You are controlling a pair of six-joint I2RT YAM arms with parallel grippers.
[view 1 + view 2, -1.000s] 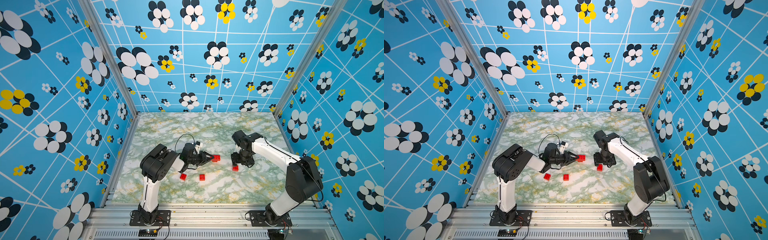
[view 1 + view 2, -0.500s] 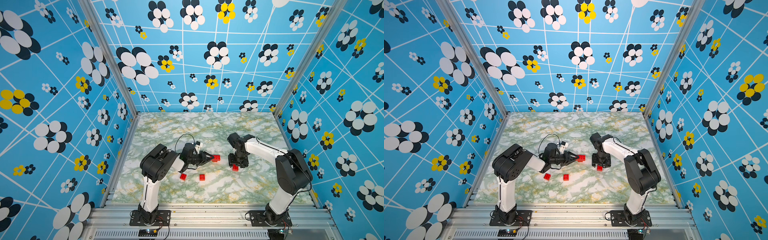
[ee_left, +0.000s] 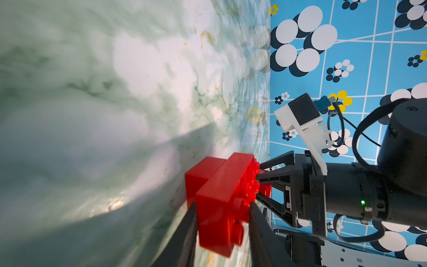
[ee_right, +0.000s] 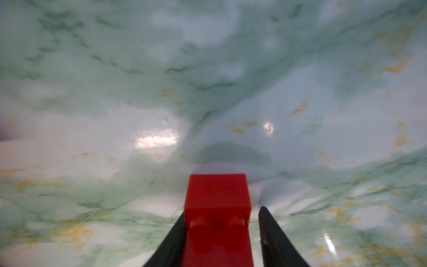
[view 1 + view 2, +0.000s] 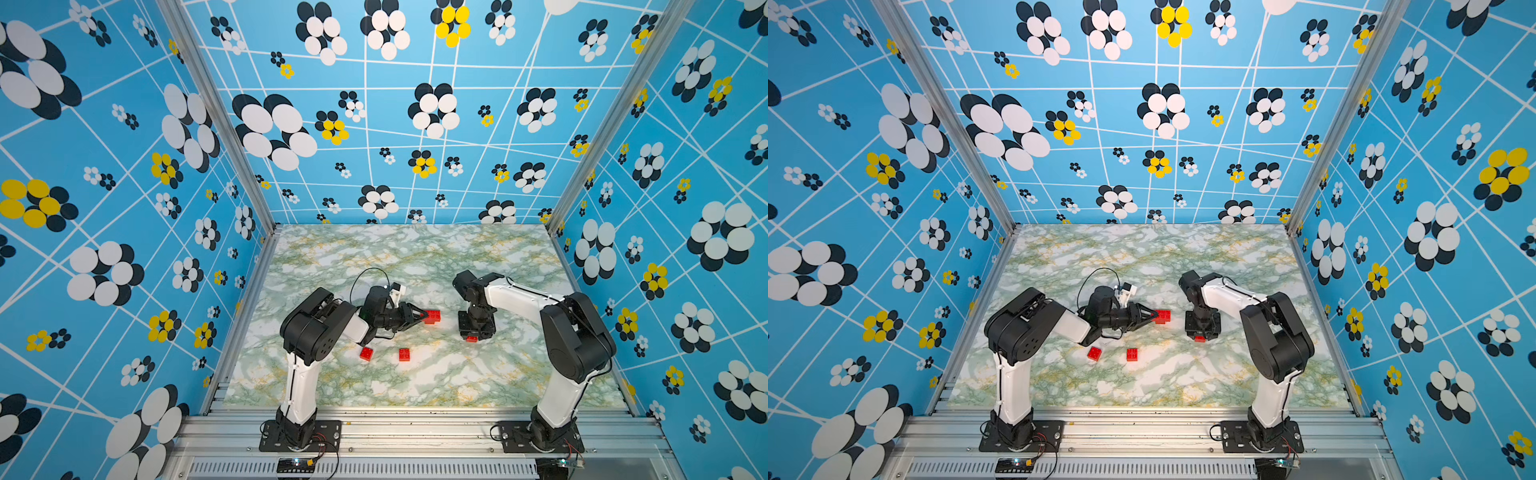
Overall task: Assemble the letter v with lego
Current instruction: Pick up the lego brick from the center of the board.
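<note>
**Item 1. Left jaws.** Pressed onto the joined bricks (image 3: 221, 196), one finger on each side wall of the nearest brick.
- Contents: a stepped red cluster with studs facing away from the counter (image 5: 415, 266), on which it appears to rest. The brick count is not clear.
- Judged purpose: this start of the letter v is clamped low so it cannot slide or tip when another piece is pressed on.

**Item 2. Right jaws.** Pointing straight down and set around one short brick (image 4: 217, 208).
- State: narrowly spread, not yet pinching. One finger is against the brick's side and the other is a sliver off.
- Position: the brick sits studs-up on the counter, beyond the left jaws' tips, near the cluster but apart from it (image 5: 471, 339).
- Judged purpose: a side-wall hold leaves the underside free for mating.

**Item 3. Stock.** Two bricks lie behind the left jaws, toward that arm's base, apart from each other and untouched.
- Skewed loose brick (image 5: 366, 353).
- Square-set loose brick (image 5: 404, 354).

**Item 4. Letter v.** Judged early, as only the cluster is joined.
</note>
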